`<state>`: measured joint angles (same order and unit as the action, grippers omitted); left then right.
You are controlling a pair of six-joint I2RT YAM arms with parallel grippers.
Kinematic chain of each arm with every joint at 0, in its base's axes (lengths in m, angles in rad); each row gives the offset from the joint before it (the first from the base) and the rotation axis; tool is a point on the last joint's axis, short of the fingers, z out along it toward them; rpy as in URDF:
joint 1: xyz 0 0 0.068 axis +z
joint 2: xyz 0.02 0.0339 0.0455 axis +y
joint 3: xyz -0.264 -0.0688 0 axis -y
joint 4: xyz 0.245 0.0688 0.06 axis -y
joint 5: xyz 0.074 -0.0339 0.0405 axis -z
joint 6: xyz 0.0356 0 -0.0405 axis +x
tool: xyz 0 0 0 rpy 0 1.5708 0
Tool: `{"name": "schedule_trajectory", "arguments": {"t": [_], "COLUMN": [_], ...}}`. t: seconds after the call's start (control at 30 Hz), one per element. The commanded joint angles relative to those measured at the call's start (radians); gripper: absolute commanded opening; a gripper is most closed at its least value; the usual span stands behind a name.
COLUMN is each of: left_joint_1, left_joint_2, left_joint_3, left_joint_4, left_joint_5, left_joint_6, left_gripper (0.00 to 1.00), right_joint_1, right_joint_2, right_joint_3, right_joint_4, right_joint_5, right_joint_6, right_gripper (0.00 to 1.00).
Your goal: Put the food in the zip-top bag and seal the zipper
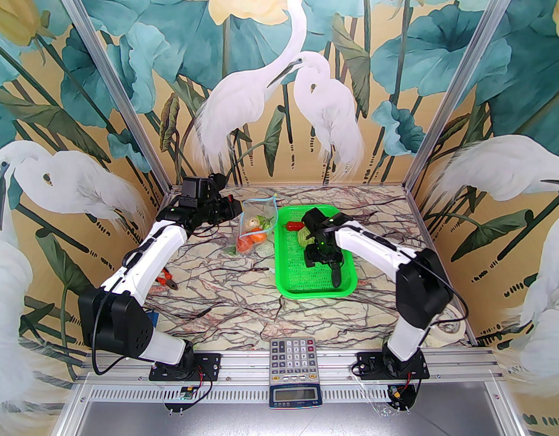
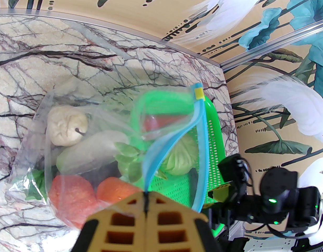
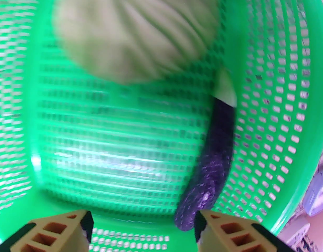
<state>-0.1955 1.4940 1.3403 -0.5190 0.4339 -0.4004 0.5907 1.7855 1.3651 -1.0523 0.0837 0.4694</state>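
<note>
Fingers of the left gripper (image 2: 146, 203) are pressed together on the zipper (image 2: 202, 146), pinching the light-blue strip right at their tips. The mouth of the zip-top bag (image 2: 32, 140) gapes open ahead of them over the marble table (image 2: 25, 48). Just beyond the tips, inside the clear plastic, lie two orange-red fruits (image 2: 69, 195). Farther in sits a white-green napa cabbage (image 2: 90, 151), and farthest of all a pale bulb (image 2: 65, 126). The right gripper (image 3: 143, 220) holds its fingers well apart, with nothing between them, above the green mesh basket (image 3: 282, 88). A dark purple eggplant (image 3: 216, 153) starts just beside the right-hand fingertip and runs away from it along the basket floor. Past its far end, a green cabbage (image 3: 135, 30) rests ahead of the gap.
</note>
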Motion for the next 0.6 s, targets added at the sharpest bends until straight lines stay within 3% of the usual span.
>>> {"name": "schedule_trajectory", "arguments": {"t": [0.0, 0.33, 0.57], "left_joint_1": [0.007, 0.007, 0.007], "left_joint_2": [-0.024, -0.025, -0.017], "left_joint_3": [-0.022, -0.005, 0.019], "left_joint_4": [0.013, -0.031, -0.062], "left_joint_5": [0.01, -0.009, -0.014], "left_joint_6": [-0.008, 0.02, 0.044], "left_gripper": [0.0, 0.0, 0.0], "right_joint_1": [-0.008, -0.012, -0.013], "right_joint_2": [0.023, 0.129, 0.187], "right_joint_3": [-0.019, -0.019, -0.001], "right_joint_4": [-0.025, 0.007, -0.013], "right_joint_5": [0.073, 0.048, 0.11], "right_joint_6": [0.047, 0.05, 0.075], "right_gripper": [0.7, 0.72, 0.75]}}
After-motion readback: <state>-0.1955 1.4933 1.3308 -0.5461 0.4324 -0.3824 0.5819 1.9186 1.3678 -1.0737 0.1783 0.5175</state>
